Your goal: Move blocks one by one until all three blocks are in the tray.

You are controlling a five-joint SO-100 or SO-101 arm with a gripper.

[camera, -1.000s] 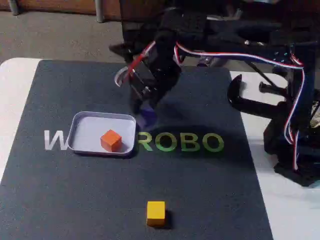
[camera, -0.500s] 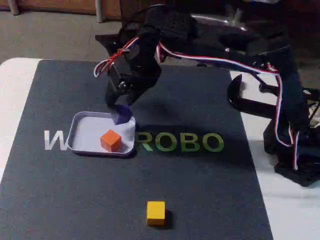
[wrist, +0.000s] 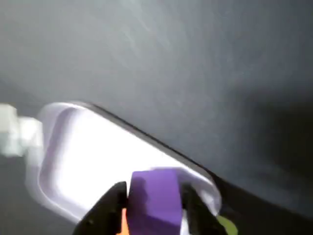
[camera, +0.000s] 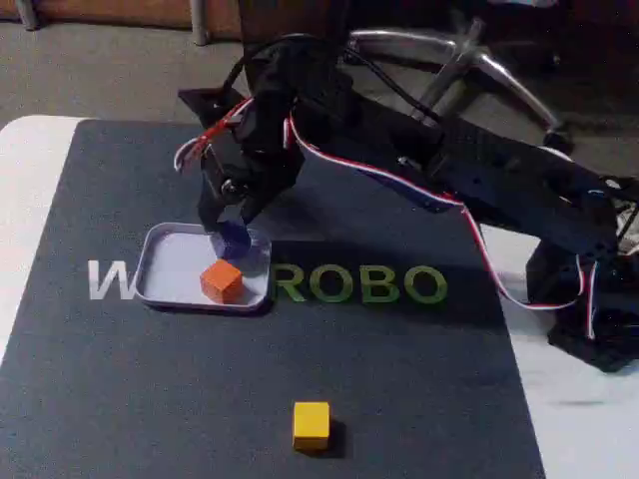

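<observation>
Currently the pincer (camera: 232, 238) is clamped on the purple block (wrist: 155, 203), held just above the tray (camera: 165, 261) at its far right corner. Orange block (camera: 222, 280) already sits inside the tray. Yellow block (camera: 312, 425) lies on the dark mat (camera: 419, 379), well apart from the tray, nearer the camera. Estimate: one delivered, one pending release, one untouched.

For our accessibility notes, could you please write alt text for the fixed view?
A black robot arm's gripper holds a purple block over the tray, which contains an orange block. A yellow block sits alone on the dark mat, nearer the camera.
</observation>
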